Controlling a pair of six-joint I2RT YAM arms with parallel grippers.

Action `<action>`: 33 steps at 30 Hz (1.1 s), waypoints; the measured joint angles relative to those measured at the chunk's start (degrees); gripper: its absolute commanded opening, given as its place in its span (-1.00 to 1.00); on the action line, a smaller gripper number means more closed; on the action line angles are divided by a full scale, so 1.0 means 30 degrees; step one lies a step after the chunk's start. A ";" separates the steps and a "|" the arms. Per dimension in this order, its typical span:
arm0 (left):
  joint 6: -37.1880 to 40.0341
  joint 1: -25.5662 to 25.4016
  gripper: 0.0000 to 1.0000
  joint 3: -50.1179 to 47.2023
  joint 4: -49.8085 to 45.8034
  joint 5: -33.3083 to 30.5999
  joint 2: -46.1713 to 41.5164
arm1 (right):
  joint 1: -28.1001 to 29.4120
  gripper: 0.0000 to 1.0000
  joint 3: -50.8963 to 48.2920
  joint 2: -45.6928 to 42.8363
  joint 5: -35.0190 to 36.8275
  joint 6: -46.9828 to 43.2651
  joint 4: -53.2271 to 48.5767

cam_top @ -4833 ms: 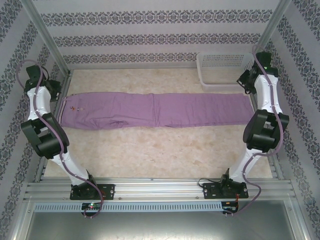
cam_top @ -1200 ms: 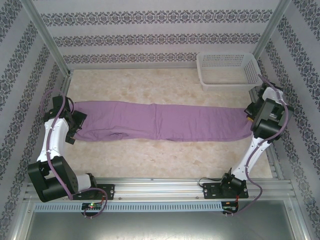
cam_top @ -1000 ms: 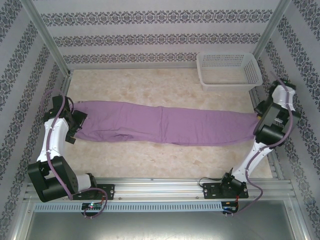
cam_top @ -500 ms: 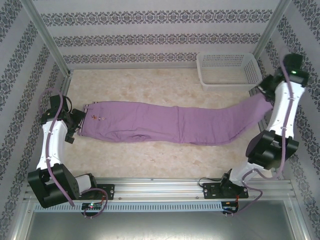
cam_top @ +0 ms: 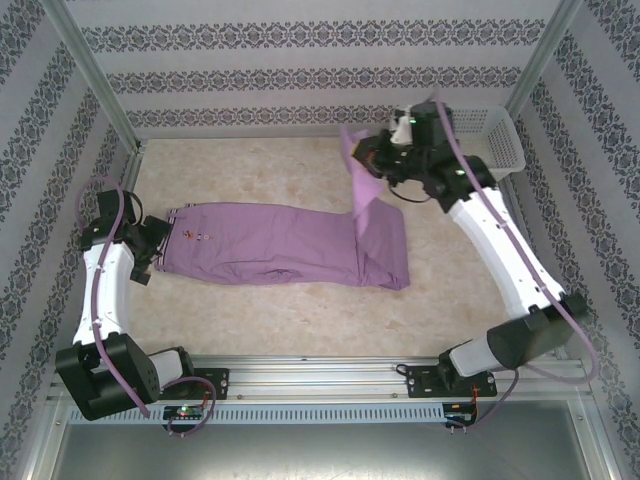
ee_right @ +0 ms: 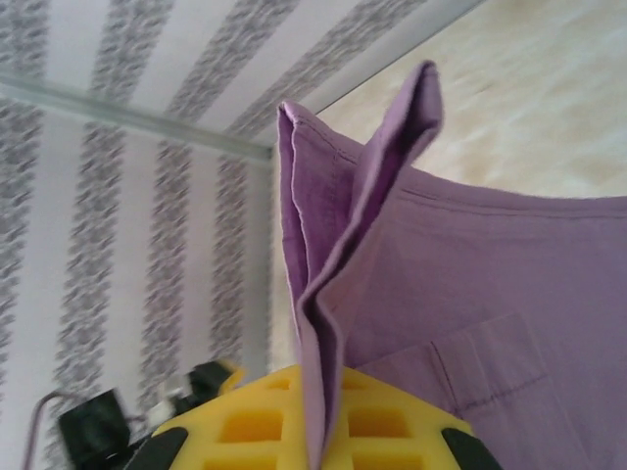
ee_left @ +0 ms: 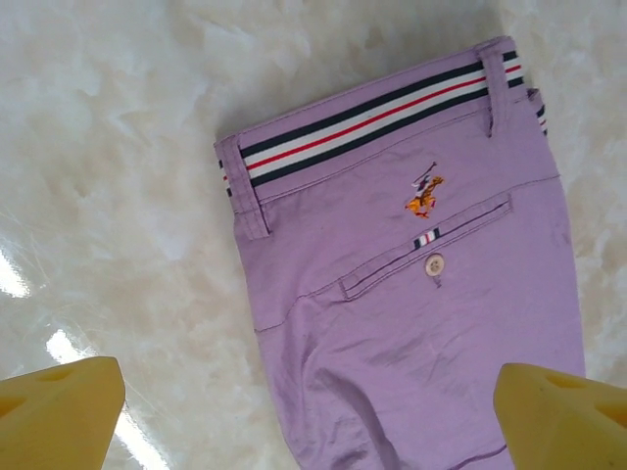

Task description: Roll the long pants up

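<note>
The long pants are lilac and lie across the table, waistband at the left. Their leg ends are lifted and doubled back over the middle, hanging from my right gripper above the far centre of the table. In the right wrist view that gripper is shut on the folded hem of the pants. My left gripper stands open at the waistband end. In the left wrist view its yellow fingertips are spread wide over the seat of the pants, with the striped waistband and a pocket button showing.
A white mesh basket stands at the far right corner, partly behind my right arm. Metal frame posts and patterned walls enclose the table. The fold of the legs ends near the table's middle right.
My right arm has swung from the right edge up and leftward, carrying the leg ends and folding the legs back over themselves. The left arm has moved too.
</note>
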 measured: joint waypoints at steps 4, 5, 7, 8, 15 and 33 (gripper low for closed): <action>-0.0015 0.0000 1.00 0.0787 0.0036 0.0000 -0.0007 | 0.2361 -1.00 0.3053 0.3905 -0.0182 0.1530 0.1858; -0.0015 0.0000 1.00 0.0925 0.0044 0.0000 -0.0015 | 0.2863 -1.00 0.4124 0.5085 -0.0255 0.1880 0.2310; -0.0022 0.0000 1.00 0.1100 0.0051 0.0000 -0.0022 | 0.3730 -1.00 0.6091 0.7155 -0.0372 0.2506 0.2973; -0.0022 0.0000 1.00 0.1166 0.0051 0.0000 -0.0022 | 0.4197 -1.00 0.7264 0.8306 -0.0452 0.2805 0.3206; -0.0029 0.0000 1.00 0.1676 0.0044 -0.0015 -0.0022 | 0.6768 -1.00 1.5679 1.5511 -0.1071 0.5042 0.3993; 0.0058 0.0000 1.00 0.1690 -0.0219 -0.0022 -0.0408 | 0.7679 0.95 1.9664 2.3788 -0.1479 0.7533 0.6302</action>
